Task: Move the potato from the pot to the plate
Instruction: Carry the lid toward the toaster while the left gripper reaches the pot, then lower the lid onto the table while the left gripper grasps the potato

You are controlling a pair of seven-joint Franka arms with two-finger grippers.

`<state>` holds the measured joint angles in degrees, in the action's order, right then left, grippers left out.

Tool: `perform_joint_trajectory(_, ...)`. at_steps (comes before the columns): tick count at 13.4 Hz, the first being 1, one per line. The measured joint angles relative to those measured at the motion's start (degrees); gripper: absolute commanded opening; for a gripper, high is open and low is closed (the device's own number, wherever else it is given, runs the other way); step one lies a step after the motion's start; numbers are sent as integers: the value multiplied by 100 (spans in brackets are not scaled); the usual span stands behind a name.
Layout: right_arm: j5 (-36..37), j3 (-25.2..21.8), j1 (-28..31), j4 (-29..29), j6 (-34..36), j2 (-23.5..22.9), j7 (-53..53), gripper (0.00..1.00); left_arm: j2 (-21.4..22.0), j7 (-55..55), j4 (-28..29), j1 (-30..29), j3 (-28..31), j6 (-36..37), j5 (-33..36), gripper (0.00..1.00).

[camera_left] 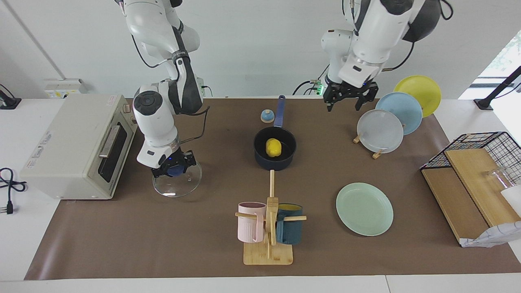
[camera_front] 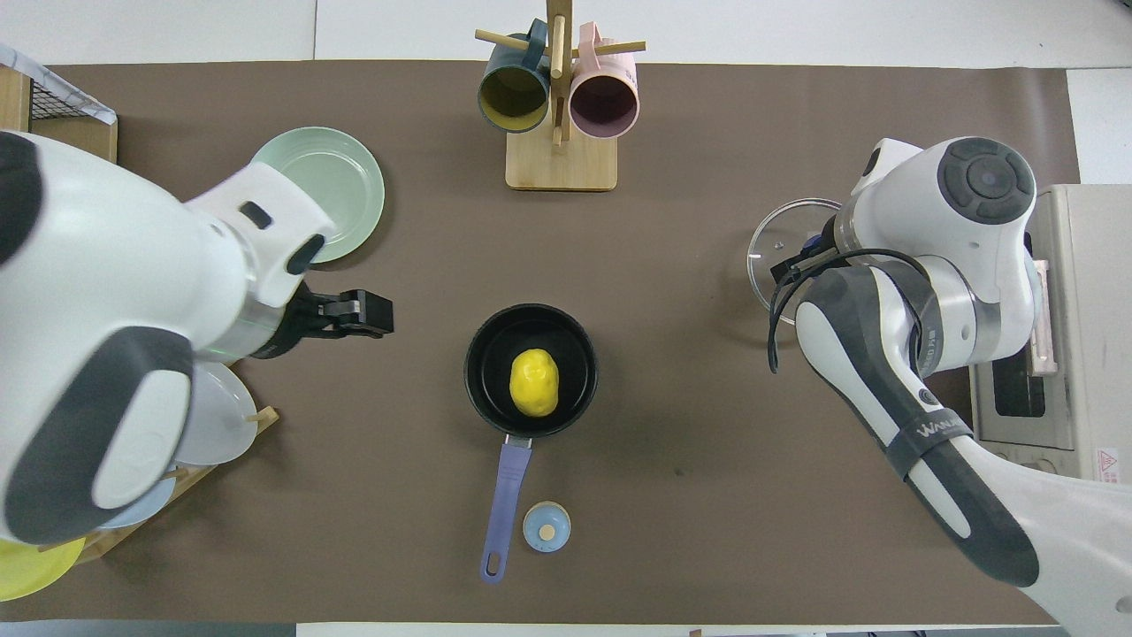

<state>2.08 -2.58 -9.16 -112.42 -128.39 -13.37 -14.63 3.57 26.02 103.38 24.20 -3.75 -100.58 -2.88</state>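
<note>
- Potato point(camera_left: 273, 147) lies inside the pot point(camera_left: 275, 154), mid-table; pot handle points toward the robots.
- Plate point(camera_left: 364, 208) flat on the table, farther from the robots than the pot, toward the left arm's end; nothing on it.
- Right hand point(camera_left: 174, 167) grips the blue knob of the glass lid point(camera_left: 177, 182), which is beside the toaster oven point(camera_left: 79, 146), well apart from the pot.
- Left hand point(camera_left: 350, 97) is raised, fingers spread wide, holding nothing, near the plate rack point(camera_left: 376, 154).
</note>
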Motion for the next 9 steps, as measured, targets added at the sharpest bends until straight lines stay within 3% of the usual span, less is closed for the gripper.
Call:
perform_joint_trajectory(3,-4,0,154,-562,-477,156,-208,49,-420,666,487,745,-13,-1028,-2,100)
perform_joint_trajectory(7,-4,2,360,-931,-659,219,-275,54,-1071,954,781,1134,-3,-2073,-3,100)
perform_joint_trajectory(8,-4,2,387,-988,-713,219,-283,66,-1121,1010,887,1220,-5,-2272,-3,100)
perform_joint_trajectory(9,-7,4,389,-1045,-813,220,-283,93,-1140,1047,995,1281,-3,-2426,-3,100)
